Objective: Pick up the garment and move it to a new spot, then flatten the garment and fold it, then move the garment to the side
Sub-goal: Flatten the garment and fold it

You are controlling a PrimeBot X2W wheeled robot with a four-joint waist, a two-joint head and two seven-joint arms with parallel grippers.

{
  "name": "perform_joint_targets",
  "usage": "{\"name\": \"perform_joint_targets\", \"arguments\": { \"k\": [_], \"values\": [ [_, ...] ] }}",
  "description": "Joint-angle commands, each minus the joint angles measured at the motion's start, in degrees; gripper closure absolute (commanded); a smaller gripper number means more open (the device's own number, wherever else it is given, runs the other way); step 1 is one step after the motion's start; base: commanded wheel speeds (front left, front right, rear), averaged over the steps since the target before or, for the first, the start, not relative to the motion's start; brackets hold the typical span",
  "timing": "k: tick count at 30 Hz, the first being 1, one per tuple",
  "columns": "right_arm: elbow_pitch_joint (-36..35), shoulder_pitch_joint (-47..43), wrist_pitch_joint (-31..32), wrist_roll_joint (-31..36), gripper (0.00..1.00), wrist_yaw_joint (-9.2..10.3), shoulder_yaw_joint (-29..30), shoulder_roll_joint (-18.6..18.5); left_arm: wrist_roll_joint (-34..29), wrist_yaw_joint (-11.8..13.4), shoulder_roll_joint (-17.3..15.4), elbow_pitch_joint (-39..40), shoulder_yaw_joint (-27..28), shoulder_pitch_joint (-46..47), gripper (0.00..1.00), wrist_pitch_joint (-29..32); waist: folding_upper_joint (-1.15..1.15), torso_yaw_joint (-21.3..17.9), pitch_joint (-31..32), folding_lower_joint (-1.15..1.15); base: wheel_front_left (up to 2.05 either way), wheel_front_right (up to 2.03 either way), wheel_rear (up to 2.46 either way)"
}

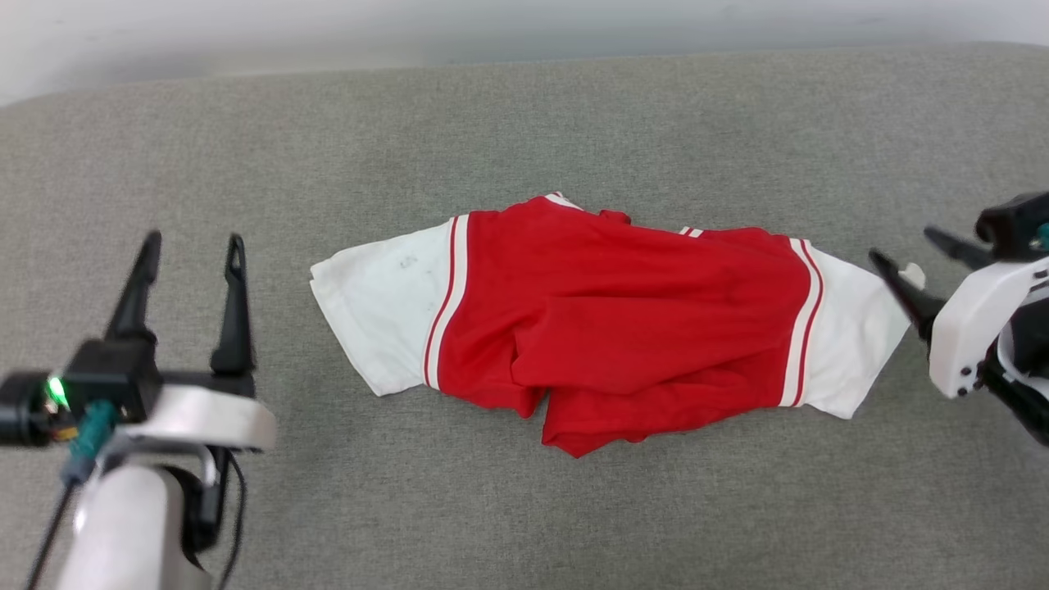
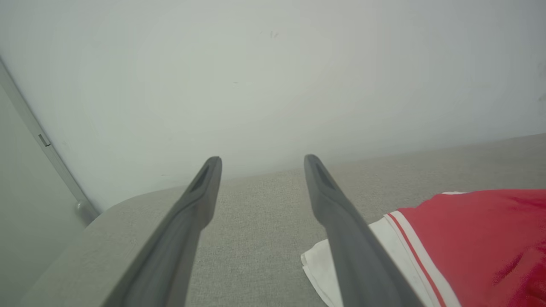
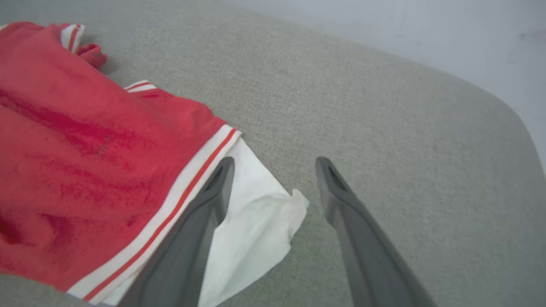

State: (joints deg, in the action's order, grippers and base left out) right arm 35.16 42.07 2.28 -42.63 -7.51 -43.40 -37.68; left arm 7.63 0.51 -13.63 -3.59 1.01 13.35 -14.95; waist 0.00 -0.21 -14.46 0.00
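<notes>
The garment (image 1: pixel 623 319) lies crumpled across the middle of the grey surface, red body in the centre with a white sleeve at each end and striped trim; no lettering shows. My left gripper (image 1: pixel 192 246) stands open to the left of the left sleeve, apart from it; the left wrist view has that sleeve (image 2: pixel 324 264) beside its right finger. My right gripper (image 1: pixel 905 250) is open at the right sleeve's tip. In the right wrist view a curled white corner (image 3: pixel 273 217) of the garment (image 3: pixel 85 162) lies between the fingers.
A grey fabric surface (image 1: pixel 524 508) carries everything, with a rounded far edge against a pale wall (image 1: pixel 492 24). A pale vertical strip (image 2: pixel 42 140) runs down the wall at the left of the left wrist view.
</notes>
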Motion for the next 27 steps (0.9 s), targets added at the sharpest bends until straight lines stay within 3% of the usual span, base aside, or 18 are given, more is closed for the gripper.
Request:
{"name": "perform_joint_targets", "arguments": {
  "k": [1,6,11,15,18,27],
  "values": [
    [0.19,0.22,-1.79,0.94,0.0,0.04,1.02,0.9,-0.5,-0.59,-1.15,-0.44,-0.04,1.7,0.0,0.55,0.0,-0.2,0.21,0.0,0.0,0.0,0.0],
    [0.72,0.03,-13.19,8.45,0.0,0.05,10.78,3.9,-0.72,-4.33,-6.29,-1.59,-1.16,9.14,0.0,5.64,0.0,-1.14,0.01,0.0,0.0,0.0,0.0],
    [-2.65,-2.62,-16.87,17.62,0.0,0.04,22.27,8.26,1.65,-7.1,-11.1,-2.25,-4.26,16.81,0.0,14.62,0.0,-1.95,-1.07,0.0,0.0,0.0,0.0],
    [-8.69,-6.68,-17.18,23.79,0.0,0.05,30.36,12.52,6.37,-7.85,-15.23,-3.37,-8.47,22.05,0.0,23.34,0.0,-2.59,-2.37,0.0,0.0,0.0,0.0],
    [-14.12,-10.02,-15.98,27.61,0.0,0.05,34.27,15.64,11.58,-7.87,-19.41,-3.28,-14.61,25.45,0.0,30.08,0.0,-3.2,-3.43,0.0,0.0,0.0,0.0],
    [-27.78,-16.21,-8.66,33.64,0.0,0.05,39.09,20.32,33.7,-7.88,-29.74,-4.28,-28.51,33.83,0.0,54.91,0.0,-4.74,-7.28,0.0,0.0,0.0,0.0]
  ]
}}
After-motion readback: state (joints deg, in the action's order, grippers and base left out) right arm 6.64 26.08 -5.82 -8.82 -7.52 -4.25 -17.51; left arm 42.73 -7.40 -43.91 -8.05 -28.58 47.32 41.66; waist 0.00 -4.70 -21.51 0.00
